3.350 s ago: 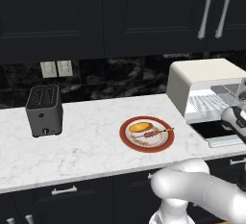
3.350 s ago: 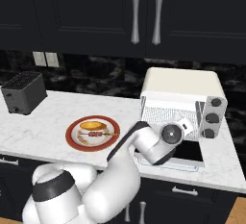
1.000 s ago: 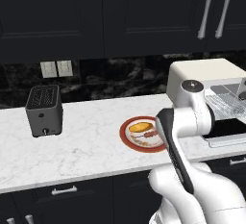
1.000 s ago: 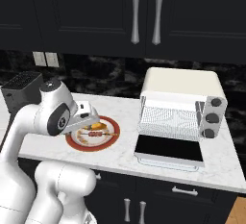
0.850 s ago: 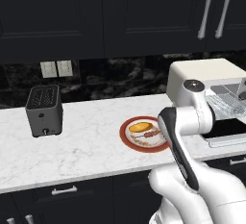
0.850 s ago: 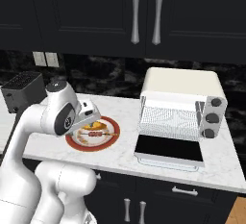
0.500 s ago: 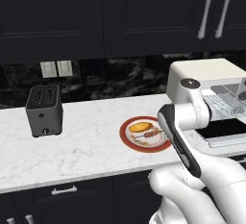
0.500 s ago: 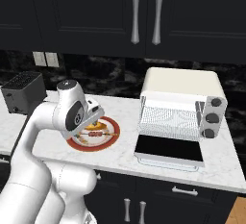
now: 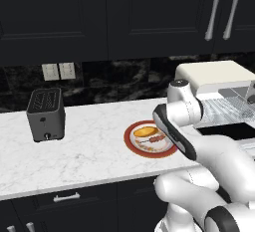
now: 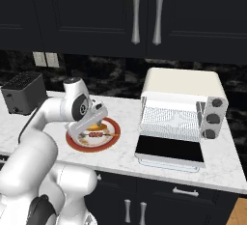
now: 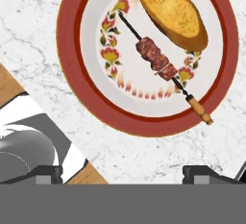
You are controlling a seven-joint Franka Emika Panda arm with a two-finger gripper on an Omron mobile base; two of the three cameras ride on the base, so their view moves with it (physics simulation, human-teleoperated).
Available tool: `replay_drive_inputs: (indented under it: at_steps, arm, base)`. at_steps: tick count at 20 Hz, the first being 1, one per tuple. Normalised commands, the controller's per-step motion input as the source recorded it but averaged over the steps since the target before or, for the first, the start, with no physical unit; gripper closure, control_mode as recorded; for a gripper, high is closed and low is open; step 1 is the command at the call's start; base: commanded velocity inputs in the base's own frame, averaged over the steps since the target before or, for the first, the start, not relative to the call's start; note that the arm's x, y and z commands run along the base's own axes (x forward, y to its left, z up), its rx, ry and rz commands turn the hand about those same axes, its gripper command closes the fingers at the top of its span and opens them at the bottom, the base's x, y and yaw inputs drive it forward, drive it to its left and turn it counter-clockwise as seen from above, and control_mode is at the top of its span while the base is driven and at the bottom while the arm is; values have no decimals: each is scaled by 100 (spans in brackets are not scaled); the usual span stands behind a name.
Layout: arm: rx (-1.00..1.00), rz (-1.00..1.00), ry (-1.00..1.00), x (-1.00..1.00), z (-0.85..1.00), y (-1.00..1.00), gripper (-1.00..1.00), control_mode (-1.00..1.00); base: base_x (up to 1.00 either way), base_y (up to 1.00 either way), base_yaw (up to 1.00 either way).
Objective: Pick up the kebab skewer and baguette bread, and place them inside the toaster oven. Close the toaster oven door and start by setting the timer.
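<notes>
My claw (image 11: pixel 123 172) hangs spread wide above the plate (image 11: pixel 77 74), its fingertips (image 11: pixel 48 174) in view near the picture's bottom edge and holding nothing. On the plate lie the kebab skewer (image 11: pixel 158 64) across the middle and the baguette bread (image 11: pixel 172 11) just beside it, apart from the meat. From the left, my arm hides part of the plate's rim. Farther along the bench (image 10: pixel 120 156), the toaster oven (image 10: pixel 181 108) stands with the toaster oven door (image 10: pixel 169 150) dropped open, wire rack bare. A black toaster (image 9: pixel 46 114) sits well apart.

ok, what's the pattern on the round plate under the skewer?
Red rim, white centre with a ring of red-and-yellow flowers; clearest in the hand view.
</notes>
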Motion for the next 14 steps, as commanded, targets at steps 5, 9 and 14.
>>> replay_drive_inputs:
  at_steps: [5,9,14]
  arm:
    - [0,0,0,31,-43,-3,-100,-100]
    - [-2,0,0,27,-51,-8,-100,-100]
    - [-1,0,0,31,-27,-13,-100,-100]
  base:
    - [0,0,0]
    - [0,0,0]
    - [0,0,0]
